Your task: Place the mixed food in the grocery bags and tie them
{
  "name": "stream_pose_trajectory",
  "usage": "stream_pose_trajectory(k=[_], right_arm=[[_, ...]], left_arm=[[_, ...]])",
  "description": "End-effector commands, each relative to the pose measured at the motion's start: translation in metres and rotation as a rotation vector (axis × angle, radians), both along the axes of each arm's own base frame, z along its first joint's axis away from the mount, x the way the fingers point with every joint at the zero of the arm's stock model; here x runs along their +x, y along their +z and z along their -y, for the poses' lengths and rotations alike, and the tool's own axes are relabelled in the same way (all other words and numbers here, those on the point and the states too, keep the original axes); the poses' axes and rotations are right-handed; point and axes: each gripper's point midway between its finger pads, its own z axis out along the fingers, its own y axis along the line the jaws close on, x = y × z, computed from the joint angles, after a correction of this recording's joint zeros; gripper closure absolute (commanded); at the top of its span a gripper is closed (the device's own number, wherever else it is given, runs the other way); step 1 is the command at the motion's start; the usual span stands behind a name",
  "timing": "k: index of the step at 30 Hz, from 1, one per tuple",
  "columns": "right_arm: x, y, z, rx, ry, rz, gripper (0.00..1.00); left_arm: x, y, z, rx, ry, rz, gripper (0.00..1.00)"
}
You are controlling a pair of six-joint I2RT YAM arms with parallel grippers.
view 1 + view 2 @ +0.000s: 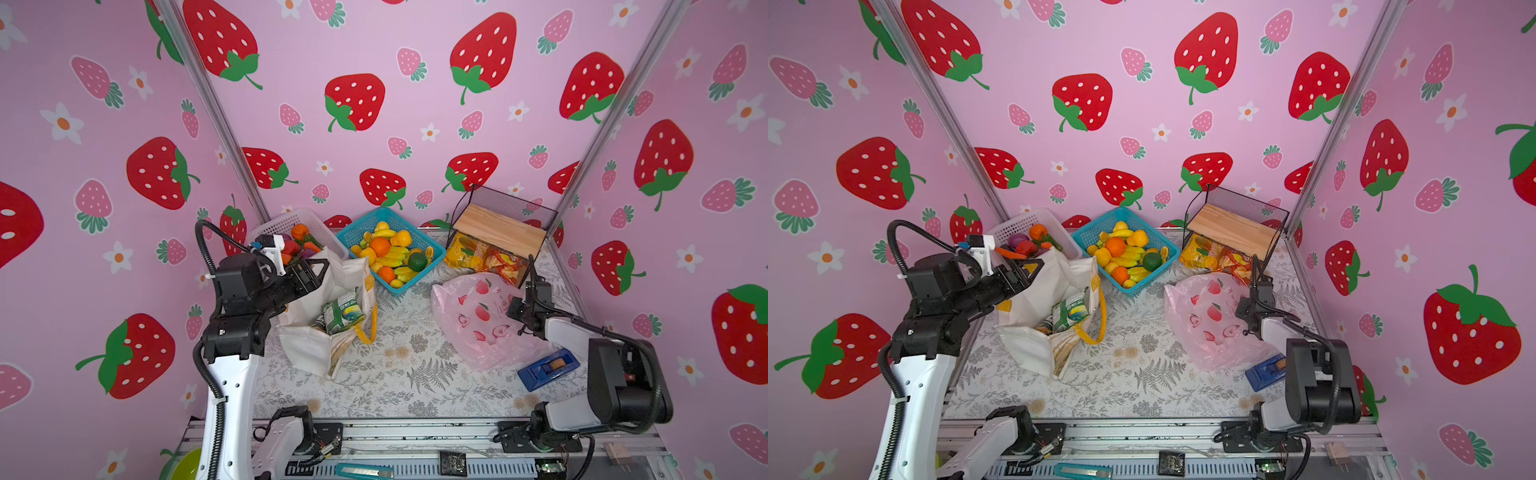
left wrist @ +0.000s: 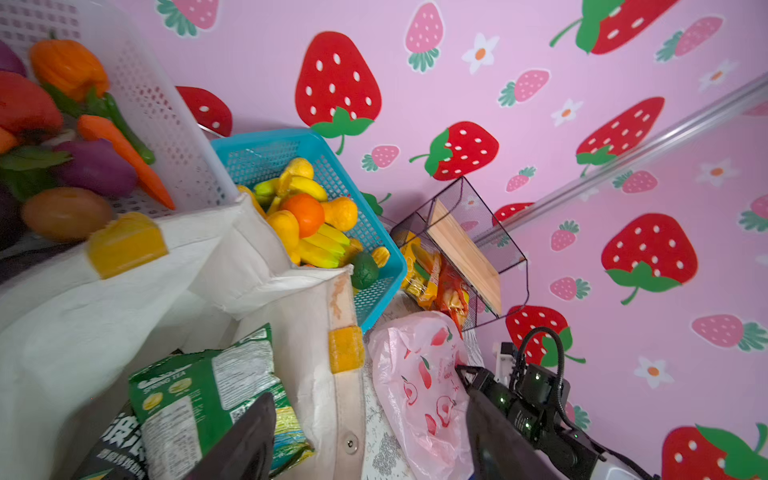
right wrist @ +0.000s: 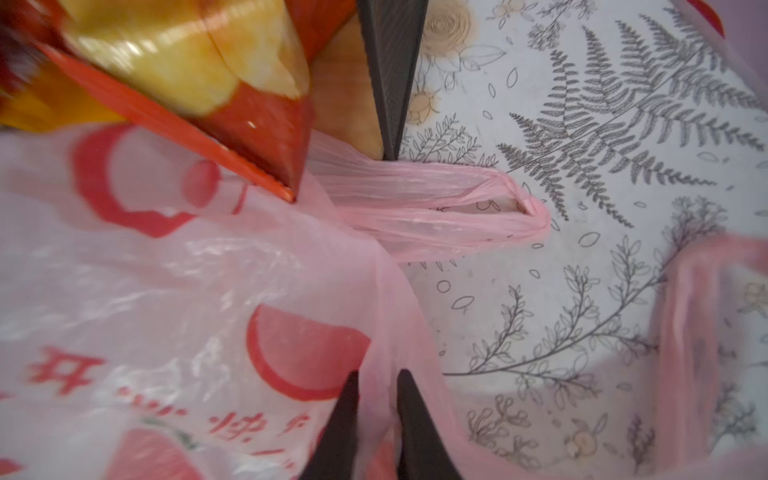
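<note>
Pink bag (image 1: 469,332) film is nipped tight between the tips of the right gripper (image 3: 378,374) beside the rack (image 1: 498,228), seemingly to pull its mouth up, while the left gripper (image 2: 370,397) hangs wide over the tote (image 1: 307,349), where a green packet (image 1: 343,311) lies.

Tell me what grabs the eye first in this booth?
Big red strawberries cover the pink walls. At the back, a blue basket brims with bright toy fruit. In front, a white tote on the left gapes with a green snack packet inside, while the right gripper pinches a pink plastic bag on the right.
</note>
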Motion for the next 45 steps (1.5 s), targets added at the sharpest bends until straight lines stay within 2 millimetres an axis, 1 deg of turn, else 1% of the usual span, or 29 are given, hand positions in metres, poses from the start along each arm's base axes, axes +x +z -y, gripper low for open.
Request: stream_pose_trajectory(k=[1,3,4,6,8,9,11,13,16,17,19,21,24,27,28,31,33,34,35,37,38,40,41,43,45], right_arm=[[0.002,0.073,-0.034,0.100,0.155,0.261,1.00],[-0.007,0.113,-0.061,0.163,0.299,0.360,1.00],[-0.014,0.136,-0.076,0.197,0.394,0.414,1.00],[-0.031,0.175,-0.106,0.259,0.590,0.496,1.00],[-0.051,0.211,-0.137,0.324,0.805,0.558,1.00],[-0.059,0.224,-0.148,0.344,0.878,0.578,1.00],[-0.082,0.249,-0.173,0.369,1.072,0.618,1.00],[-0.102,0.269,-0.191,0.355,1.212,0.656,1.00],[-0.122,0.285,-0.205,0.327,1.358,0.689,1.00],[-0.124,0.288,-0.207,0.309,1.388,0.695,1.00],[-0.123,0.291,-0.207,0.260,1.410,0.691,1.00],[-0.116,0.294,-0.206,0.213,1.387,0.697,1.00],[-0.105,0.296,-0.207,0.173,1.343,0.719,1.00],[-0.099,0.294,-0.214,0.176,1.347,0.728,1.00],[-0.096,0.293,-0.216,0.182,1.346,0.729,1.00],[-0.085,0.283,-0.226,0.204,1.344,0.706,1.00],[-0.074,0.272,-0.231,0.212,1.321,0.672,1.00],[-0.068,0.265,-0.233,0.213,1.309,0.646,0.97],[-0.060,0.256,-0.233,0.209,1.281,0.612,0.95],[-0.042,0.237,-0.232,0.207,1.208,0.543,0.94],[-0.033,0.228,-0.229,0.206,1.158,0.504,0.91],[-0.010,0.201,-0.221,0.189,1.036,0.389,0.84],[-0.004,0.191,-0.217,0.179,0.989,0.341,0.79],[0.009,0.167,-0.203,0.133,0.880,0.234,0.64],[0.014,0.153,-0.184,0.072,0.774,0.166,0.50]], left_arm=[[-0.010,0.004,0.032,0.024,-0.137,0.028,0.28],[-0.012,0.006,0.048,0.054,-0.184,0.044,0.28],[-0.014,0.008,0.059,0.069,-0.217,0.057,0.28],[-0.017,0.012,0.077,0.087,-0.276,0.078,0.28],[-0.019,0.014,0.094,0.097,-0.329,0.086,0.28],[-0.019,0.014,0.101,0.102,-0.348,0.085,0.28],[-0.019,0.013,0.115,0.124,-0.390,0.083,0.28],[-0.021,0.010,0.127,0.160,-0.436,0.078,0.27],[-0.026,0.003,0.143,0.232,-0.498,0.065,0.26],[-0.025,0.000,0.146,0.258,-0.503,0.055,0.25],[-0.023,-0.008,0.149,0.287,-0.500,0.027,0.25],[-0.020,-0.016,0.153,0.294,-0.499,-0.002,0.25],[-0.021,-0.032,0.169,0.294,-0.537,-0.050,0.25],[-0.030,-0.049,0.200,0.242,-0.613,-0.079,0.26],[-0.035,-0.054,0.214,0.213,-0.643,-0.080,0.26],[-0.047,-0.073,0.249,0.147,-0.690,-0.091,0.29],[-0.054,-0.085,0.268,0.130,-0.712,-0.091,0.30],[-0.057,-0.091,0.276,0.131,-0.713,-0.092,0.30],[-0.058,-0.098,0.283,0.138,-0.704,-0.095,0.30],[-0.058,-0.111,0.295,0.149,-0.680,-0.098,0.31],[-0.058,-0.119,0.299,0.163,-0.661,-0.105,0.31],[-0.058,-0.137,0.305,0.208,-0.623,-0.123,0.31],[-0.061,-0.143,0.307,0.221,-0.625,-0.130,0.30],[-0.060,-0.155,0.308,0.259,-0.595,-0.135,0.28],[-0.064,-0.161,0.308,0.271,-0.598,-0.140,0.27]])
